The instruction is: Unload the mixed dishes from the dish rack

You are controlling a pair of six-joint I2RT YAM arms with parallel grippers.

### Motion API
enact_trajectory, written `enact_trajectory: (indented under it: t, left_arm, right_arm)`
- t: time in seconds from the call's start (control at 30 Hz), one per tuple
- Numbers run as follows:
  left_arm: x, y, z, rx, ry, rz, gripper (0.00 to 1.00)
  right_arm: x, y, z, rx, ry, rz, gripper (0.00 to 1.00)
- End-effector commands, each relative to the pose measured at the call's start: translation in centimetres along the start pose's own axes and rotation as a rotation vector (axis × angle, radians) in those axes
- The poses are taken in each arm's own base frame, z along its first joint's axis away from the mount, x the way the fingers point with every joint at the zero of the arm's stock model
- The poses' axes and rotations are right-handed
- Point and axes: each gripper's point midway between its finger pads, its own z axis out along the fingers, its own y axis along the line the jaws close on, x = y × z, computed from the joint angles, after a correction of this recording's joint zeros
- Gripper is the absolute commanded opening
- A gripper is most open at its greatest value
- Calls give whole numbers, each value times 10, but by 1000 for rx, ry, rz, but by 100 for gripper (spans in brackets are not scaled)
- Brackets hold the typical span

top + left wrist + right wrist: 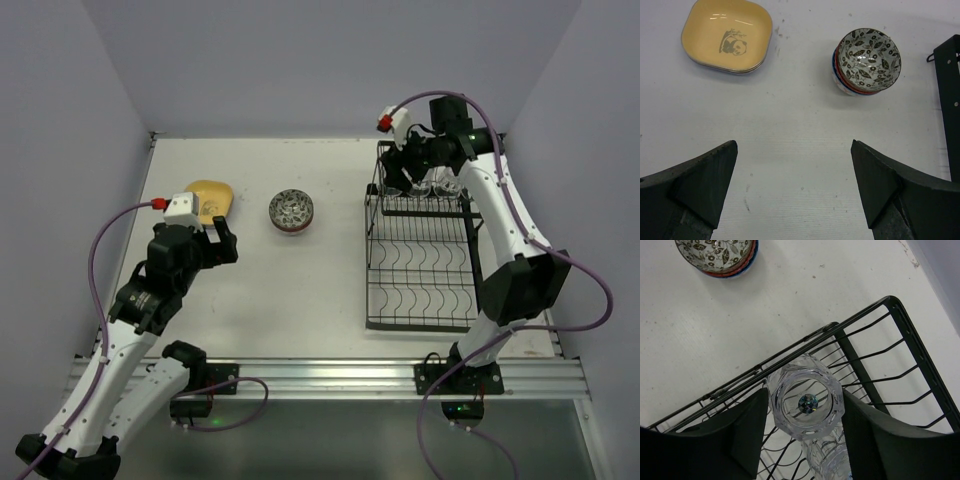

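Although some dishes already stand on the table [300, 290], the unloading is not finished, because the glasses are not yet out of the dish rack [420, 300]. On the table, well apart from the rack, I see a yellow plate [727, 35] with a panda drawing. To its right is a stack of patterned bowls [867, 60], with red and blue rims showing under the top bowl. Under the yellow plate a second edge seems to show, but I cannot tell if other plates lie below it. In the overhead view the curved slot wires of the lower part of the rack hold no plate or bowl that I can see. I judge that this part of the work is done and the task is past its half.

What is left is on the raised upper shelf at the far end of the rack. The right gripper [805, 397] is down there, and its two fingers are closed around one clear glass [807, 402], touching it on both sides. This glass is inside the frame of the rack, and I cannot tell whether it is lifted from the wires. A second glass [827, 457] stands just beside it. The overhead view shows more glass on the shelf, but I cannot count it surely.

The left gripper [795, 190] hovers over bare table near the yellow plate, with its jaws fully apart and nothing between them.
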Motion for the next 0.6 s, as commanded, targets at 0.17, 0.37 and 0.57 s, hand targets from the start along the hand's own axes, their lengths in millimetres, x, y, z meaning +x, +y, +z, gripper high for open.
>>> enact_trajectory:
  t: [0.17,0.37,0.57]
  left_arm:
    - [-8,-5,0,31,-37,18,100]
    - [-8,-5,0,32,-39,17,100]
    - [-10,-5,-2,33,-46,15,100]
  right_arm:
    - [-16,-10,-14,68,-57,-44,35]
    - [-41,-8,-41,117,-152,-87,23]
    - [-59,-11,-75,230,-219,-107,13]
